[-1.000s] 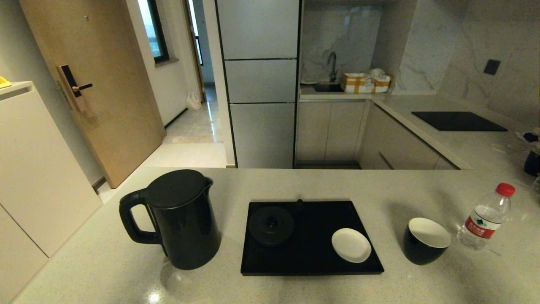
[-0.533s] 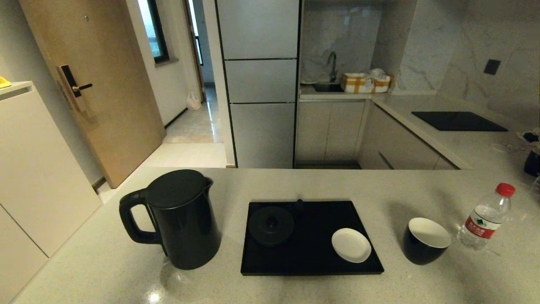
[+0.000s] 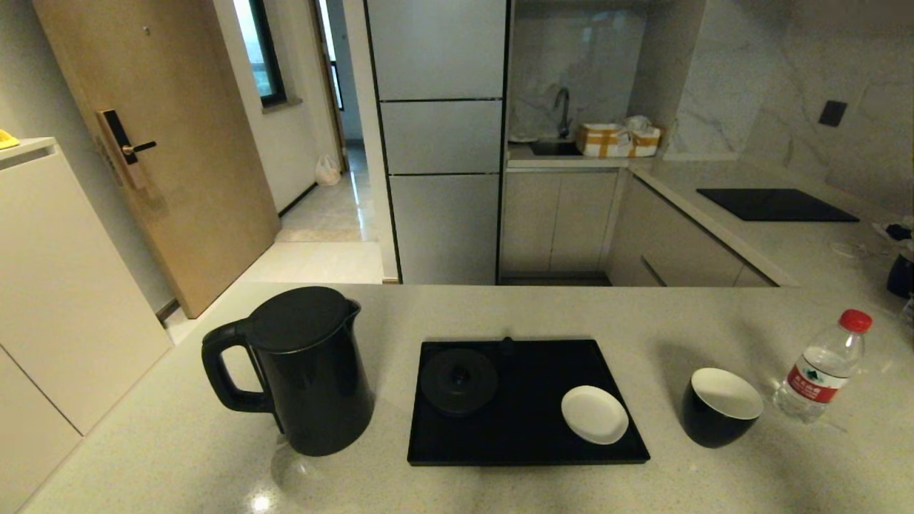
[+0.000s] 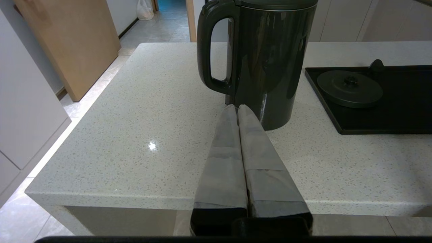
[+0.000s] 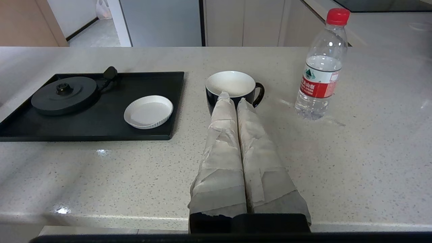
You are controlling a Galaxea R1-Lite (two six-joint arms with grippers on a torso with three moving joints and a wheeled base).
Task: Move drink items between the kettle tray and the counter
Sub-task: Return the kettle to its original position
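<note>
My left gripper (image 4: pixel 237 108) and right gripper (image 5: pixel 233 98) are pressed together, empty, at the counter's (image 3: pixel 178 442) near edge. Kettle (image 3: pixel 303 371), cup (image 3: pixel 720 407) and bottle (image 3: pixel 817 371) stand on the counter, off the tray (image 3: pixel 528 435), which holds the kettle base (image 3: pixel 458 380) and saucer (image 3: pixel 594 414).

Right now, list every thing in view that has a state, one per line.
kettle: upright on the counter, lid shut, off its base.
kettle base: bare, on the tray.
saucer: on the tray, empty.
cup: upright on the counter, empty.
bottle: upright, capped, on the counter.
left gripper: shut, holding nothing.
right gripper: shut, holding nothing.
</note>
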